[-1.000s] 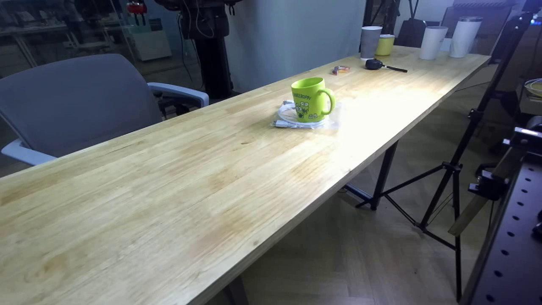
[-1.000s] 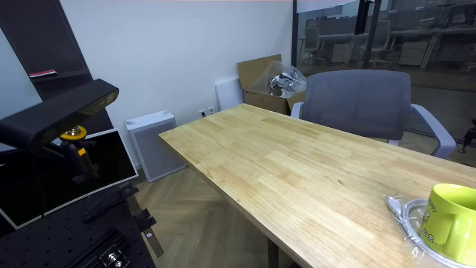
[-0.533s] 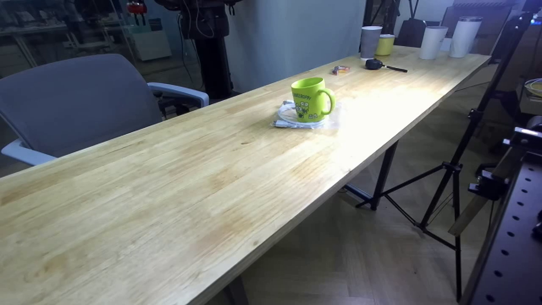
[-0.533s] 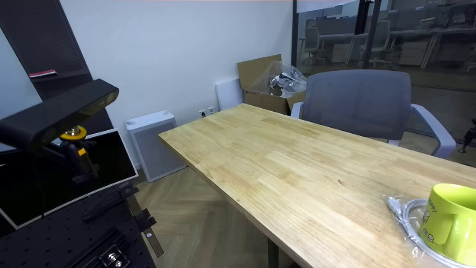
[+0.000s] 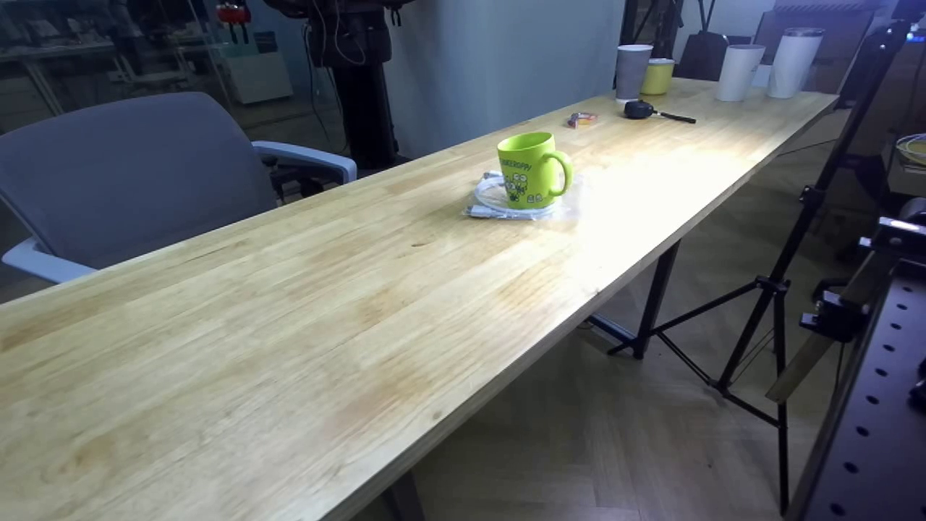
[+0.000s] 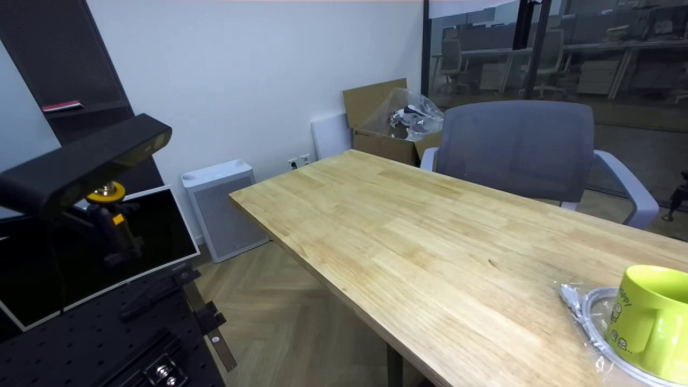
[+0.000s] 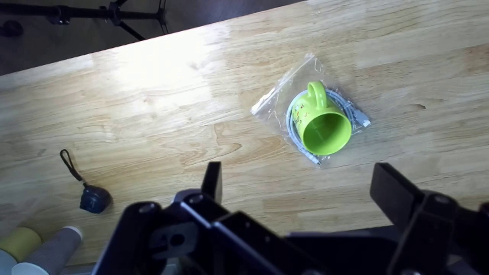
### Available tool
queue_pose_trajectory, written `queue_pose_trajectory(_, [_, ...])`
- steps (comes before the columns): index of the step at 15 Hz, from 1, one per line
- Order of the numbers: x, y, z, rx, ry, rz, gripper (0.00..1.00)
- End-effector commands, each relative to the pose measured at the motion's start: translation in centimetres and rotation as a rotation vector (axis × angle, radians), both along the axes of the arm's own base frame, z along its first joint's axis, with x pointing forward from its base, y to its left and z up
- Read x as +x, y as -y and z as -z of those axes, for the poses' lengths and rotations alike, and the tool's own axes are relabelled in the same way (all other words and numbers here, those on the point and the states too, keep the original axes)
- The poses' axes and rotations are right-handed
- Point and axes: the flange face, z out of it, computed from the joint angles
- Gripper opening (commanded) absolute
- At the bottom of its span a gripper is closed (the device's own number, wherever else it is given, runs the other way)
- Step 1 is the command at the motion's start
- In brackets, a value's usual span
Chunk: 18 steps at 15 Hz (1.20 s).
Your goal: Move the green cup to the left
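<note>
The green cup (image 5: 528, 177) stands upright on a bagged white cable (image 5: 480, 210) on the wooden table. In an exterior view the cup (image 6: 634, 322) is cut off by the right edge, with the cable bag (image 6: 586, 314) under it. In the wrist view I look down into the empty cup (image 7: 326, 133), its handle toward the top; the coiled cable (image 7: 293, 131) lies around its base. My gripper (image 7: 298, 172) is wide open with nothing between its fingers. The cup appears ahead of the fingertips, apart from them. The gripper does not show in either exterior view.
A black tape measure (image 7: 95, 198) with a strap lies on the table. A grey cup (image 5: 634, 72), a yellowish cup (image 5: 657, 77) and white cups (image 5: 741, 72) stand at the far end. A chair (image 6: 516, 150) is at one long edge. A tripod (image 5: 781, 275) stands beside the table.
</note>
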Motion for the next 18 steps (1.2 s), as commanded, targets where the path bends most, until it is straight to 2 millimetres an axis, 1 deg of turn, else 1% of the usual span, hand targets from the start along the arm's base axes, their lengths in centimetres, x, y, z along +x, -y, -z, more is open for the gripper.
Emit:
queue_pose_trajectory(1, [0.0, 0.1, -0.1, 0.001, -0.001, 0.0, 1.0])
queue_pose_trajectory(10, [0.0, 0.0, -0.1, 0.001, -0.001, 0.0, 1.0])
queue_pose_trajectory(11, [0.1, -0.2, -0.7, 0.001, 0.026, -0.018, 1.0])
queue_pose_trajectory(12, [0.5, -0.4, -0.6, 0.003, 0.052, -0.02, 1.0])
queue_pose_trajectory(14, [1.9, -1.0, 0.4, 0.035, 0.061, -0.057, 1.0])
queue_pose_trajectory(17, [2.2, -2.3, 1.6, 0.099, 0.095, -0.144, 1.0])
queue_pose_trajectory(18, [2.6, -2.6, 2.3, 0.11, 0.097, -0.165, 1.0])
